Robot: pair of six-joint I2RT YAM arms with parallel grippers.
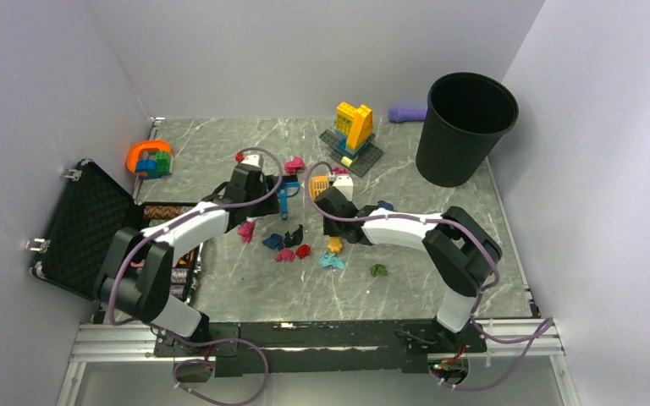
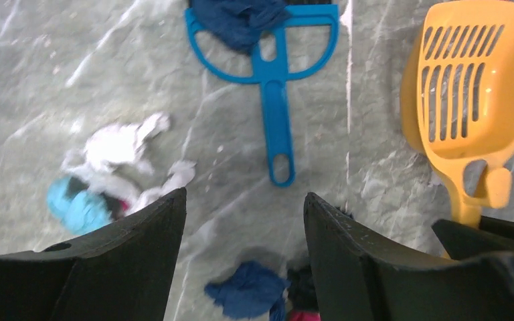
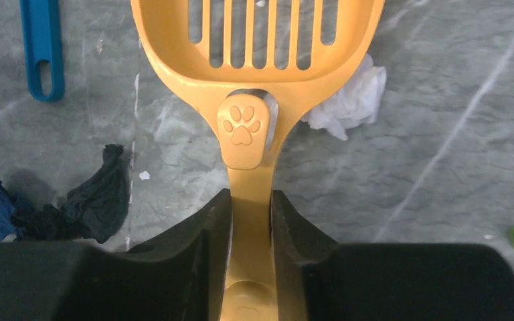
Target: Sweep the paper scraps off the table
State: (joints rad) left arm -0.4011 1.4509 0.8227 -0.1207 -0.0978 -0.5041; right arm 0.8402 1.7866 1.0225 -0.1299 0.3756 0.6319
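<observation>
Scraps: paper scraps (image 1: 292, 245) clustered on the surface (image 1: 245, 288), between the arms.
Right fingers (image 3: 194, 247): clamped on orange slotted scoop (image 3: 207, 80) handle, paw-print emblem.
Left fingers (image 2: 140, 254): spread wide, empty, near blue hand brush (image 2: 274, 120).

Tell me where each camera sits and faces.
Top external: high behind the robot, looking down on the table; left arm and right arm show.
Left wrist: on the left arm, facing down at the brush; open jaws show.
Right wrist: on the right arm, facing down at the scoop; jaws clamp it.
Shared: both wrist views show brush and scoop.
</observation>
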